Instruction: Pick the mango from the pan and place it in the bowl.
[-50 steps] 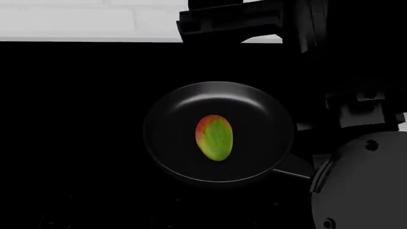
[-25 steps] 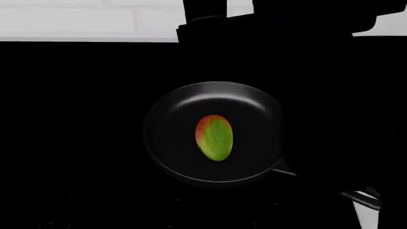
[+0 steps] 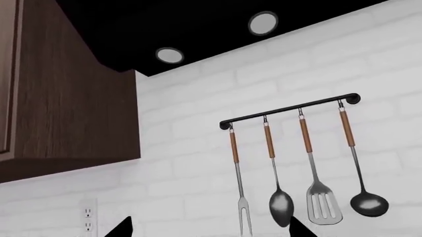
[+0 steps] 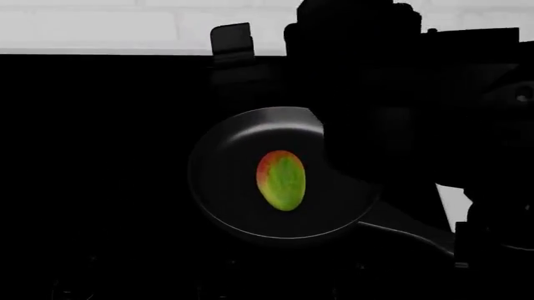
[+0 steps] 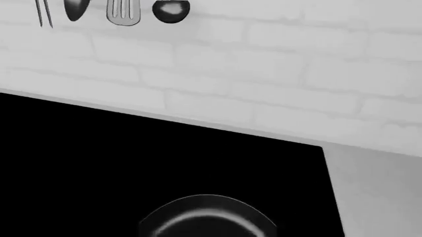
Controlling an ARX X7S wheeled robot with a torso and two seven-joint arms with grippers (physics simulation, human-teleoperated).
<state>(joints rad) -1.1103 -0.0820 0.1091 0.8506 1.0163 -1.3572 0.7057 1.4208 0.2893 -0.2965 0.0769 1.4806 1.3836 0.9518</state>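
The mango (image 4: 281, 180), green with a red-orange edge, lies in the middle of the black pan (image 4: 225, 181) on a black cooktop. The pan's thin handle (image 4: 409, 232) points to the near right. My right arm (image 4: 401, 94) is a dark mass over the pan's far right rim, above the mango and apart from it. Its fingers cannot be made out. The right wrist view shows only the pan's rim (image 5: 207, 213), no fingers. My left gripper (image 3: 209, 231) is open and empty, its two dark tips wide apart, facing the wall. The bowl is out of view.
A white brick wall (image 4: 100, 25) runs behind the black cooktop (image 5: 99, 148). A rail with several hanging utensils (image 3: 290, 106) and a brown wall cabinet (image 3: 66, 98) are on the wall. A grey counter (image 5: 376, 197) lies beside the cooktop.
My right arm has swung from the right side in over the pan's far right rim, now hiding part of it. The mango and the pan have not moved.
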